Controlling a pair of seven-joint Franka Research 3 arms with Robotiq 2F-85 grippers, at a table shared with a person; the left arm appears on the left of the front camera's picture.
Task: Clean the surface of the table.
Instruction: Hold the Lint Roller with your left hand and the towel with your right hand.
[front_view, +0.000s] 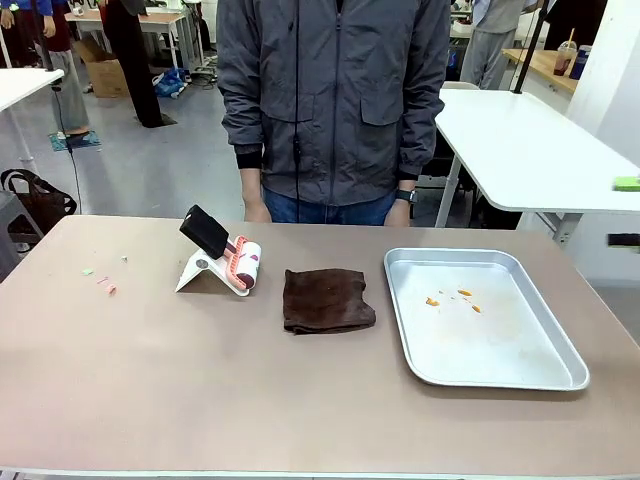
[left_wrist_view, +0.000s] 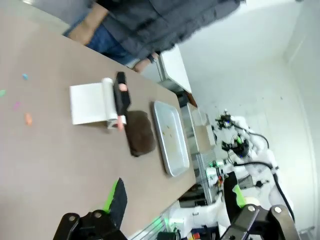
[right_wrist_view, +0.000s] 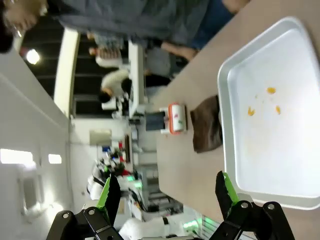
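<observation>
Table (front_view: 300, 400): the big taupe-brown top with a pale edge. It stretches out ahead of and below both pincers, and everything else here sits on it.
Person (front_view: 335, 100): grey zip jacket and jeans, standing at the table's far edge, well beyond both pincers.
Tray (front_view: 500, 340): silver metal. It is well below the right pincer's fingertips; from the left pincer it lies farther out, past the cloth.
Left pincer (left_wrist_view: 176, 197): jaws spread wide, hanging over the table's near side, with green pads showing.
Right pincer (right_wrist_view: 167, 192): jaws spread wide too, held high above the table, off to the tray's right.
Cloth (front_view: 327, 299): dark brown and folded flat. It is ahead of the left pincer and just beside the tray, apart from it.
Lint roller (front_view: 240, 265): black handle and a red-and-white roll, propped on a white stand. It is beyond the cloth as seen from the right pincer.
Paper scraps (front_view: 105, 287): small pink and green bits, well off from both pincers, on the roller's far side from the cloth.
Crumbs (front_view: 450, 297): a few orange flecks inside the tray, ahead of the right pincer.
</observation>
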